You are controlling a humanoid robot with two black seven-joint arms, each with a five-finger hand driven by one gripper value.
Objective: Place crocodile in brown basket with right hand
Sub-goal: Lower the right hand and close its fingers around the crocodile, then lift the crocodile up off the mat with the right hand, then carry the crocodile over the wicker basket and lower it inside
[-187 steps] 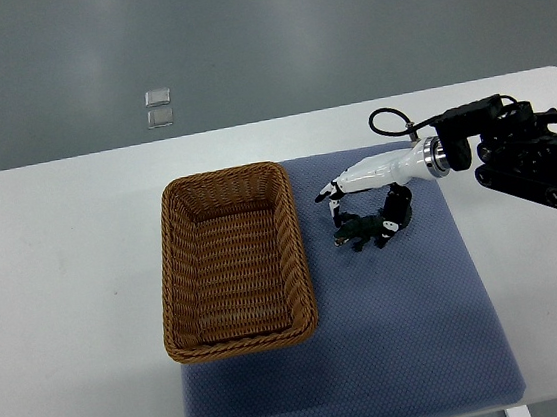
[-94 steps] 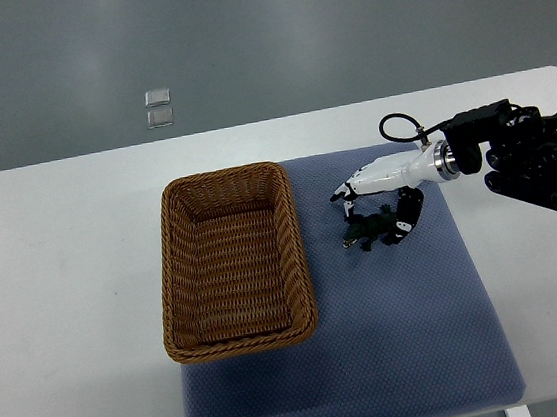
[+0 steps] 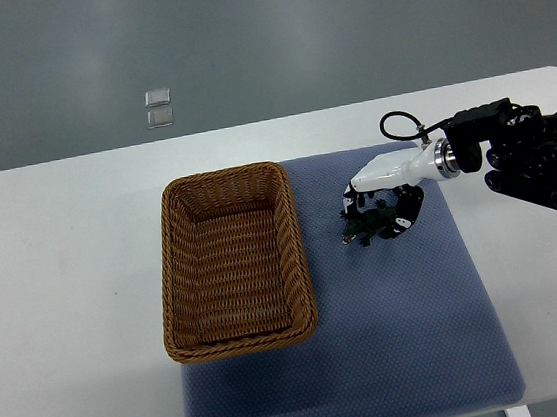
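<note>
A smooth white tabletop (image 3: 87, 291) with a matt finish carries a blue-grey mat (image 3: 404, 335) of finely dimpled, cloth-like texture. The brown basket (image 3: 232, 262) on the mat's left edge is rough woven wicker. The crocodile (image 3: 369, 226) looks like dark green plastic. The right robot hand (image 3: 383, 202) has a glossy white plastic shell with black joints, and a shiny metal ring at the wrist.

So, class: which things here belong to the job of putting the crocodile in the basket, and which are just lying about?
Part of the job: crocodile, brown basket, right hand.
Lying about: blue mat, two small clear squares on the floor.
</note>
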